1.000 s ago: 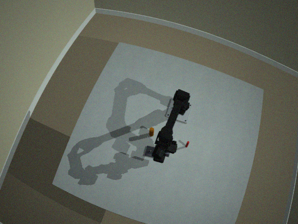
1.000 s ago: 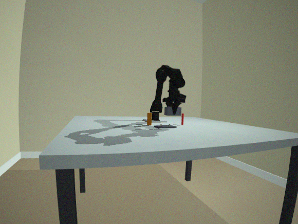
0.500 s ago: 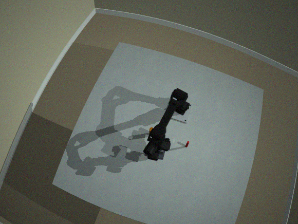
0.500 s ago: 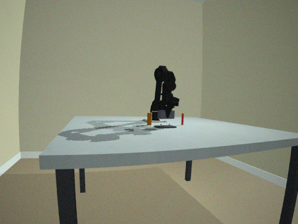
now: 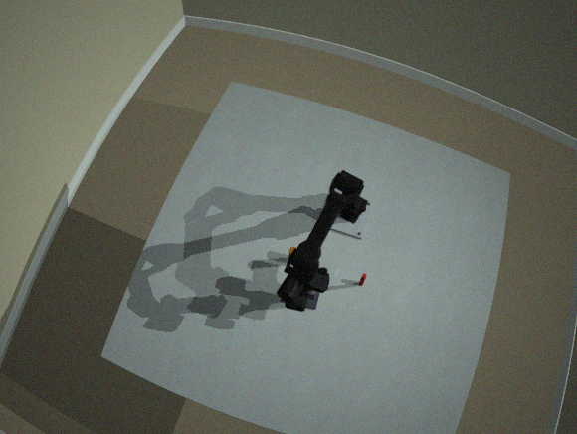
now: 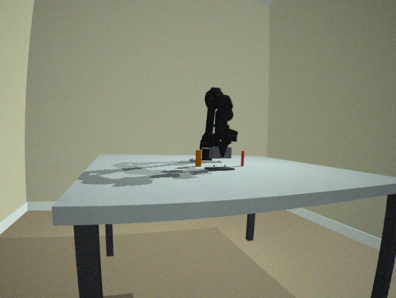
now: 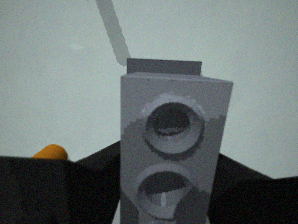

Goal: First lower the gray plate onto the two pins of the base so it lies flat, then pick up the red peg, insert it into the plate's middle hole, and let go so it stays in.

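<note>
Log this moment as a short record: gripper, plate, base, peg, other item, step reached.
gripper: gripper shut on the gray plate, low above the table
gray plate: gray plate clamped between the fingers, two round holes facing the wrist camera
base: dark base flat on the table with its pins bare, in front of the gripper in the exterior view
red peg: red peg standing upright on the table, untouched
other item: orange block upright, on the other side of the base
step reached: plate not yet seated on the pins
</note>
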You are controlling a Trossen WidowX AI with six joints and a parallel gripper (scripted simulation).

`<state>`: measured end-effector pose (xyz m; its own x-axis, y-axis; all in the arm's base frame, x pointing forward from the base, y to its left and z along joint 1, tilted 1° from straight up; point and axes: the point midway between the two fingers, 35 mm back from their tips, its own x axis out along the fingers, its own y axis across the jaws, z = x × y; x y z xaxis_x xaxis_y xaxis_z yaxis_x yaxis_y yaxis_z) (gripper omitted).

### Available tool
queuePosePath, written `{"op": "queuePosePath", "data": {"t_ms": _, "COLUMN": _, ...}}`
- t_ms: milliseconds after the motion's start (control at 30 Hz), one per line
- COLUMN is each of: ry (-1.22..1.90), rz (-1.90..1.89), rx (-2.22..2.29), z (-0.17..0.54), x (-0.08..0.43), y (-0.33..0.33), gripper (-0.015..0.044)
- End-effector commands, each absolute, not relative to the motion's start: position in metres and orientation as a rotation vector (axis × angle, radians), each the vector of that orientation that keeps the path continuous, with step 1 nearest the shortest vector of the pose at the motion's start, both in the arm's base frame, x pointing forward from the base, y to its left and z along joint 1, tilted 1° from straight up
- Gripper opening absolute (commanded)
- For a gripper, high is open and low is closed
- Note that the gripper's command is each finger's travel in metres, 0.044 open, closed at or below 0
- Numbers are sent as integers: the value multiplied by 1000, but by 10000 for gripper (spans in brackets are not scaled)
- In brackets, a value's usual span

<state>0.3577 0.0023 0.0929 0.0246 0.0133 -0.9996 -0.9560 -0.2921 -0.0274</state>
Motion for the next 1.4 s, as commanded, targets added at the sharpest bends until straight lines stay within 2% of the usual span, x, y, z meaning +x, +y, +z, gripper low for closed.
{"op": "queuePosePath", "data": {"t_ms": 0, "ry": 1024, "rz": 1408, "rx": -1434, "z": 93, "x": 358, "y": 2, "gripper": 0}}
{"op": "queuePosePath", "data": {"t_ms": 1367, "ry": 1024, "rz": 1408, "rx": -1434, "z": 55, "x": 360, "y": 2, "gripper": 0}}
